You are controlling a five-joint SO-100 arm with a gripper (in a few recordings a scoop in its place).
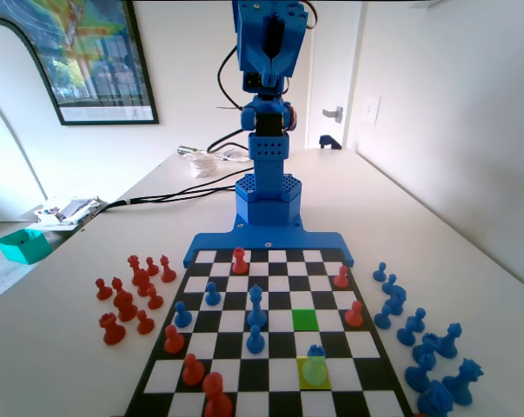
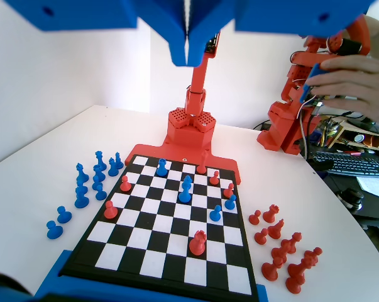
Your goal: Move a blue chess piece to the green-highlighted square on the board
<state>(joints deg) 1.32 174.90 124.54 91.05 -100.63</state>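
Your gripper (image 2: pixel 188 53) hangs high above the board (image 1: pixel 270 257), jaws pressed together, empty. The rook (image 1: pixel 315 354) sits on the lime square, near-right in the fixed view, just beyond it the green square (image 1: pixel 305 320). Spread the jaws, then descend straight over its notched top.

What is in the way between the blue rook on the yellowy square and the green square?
Nothing visible. The rook stands close to the green square, and the one square between them is bare.

Gripper high above the board

The gripper (image 2: pixel 188 53) hangs with jaws pressed together, far above the board (image 2: pixel 170 217); blue and red pieces stand well below it.
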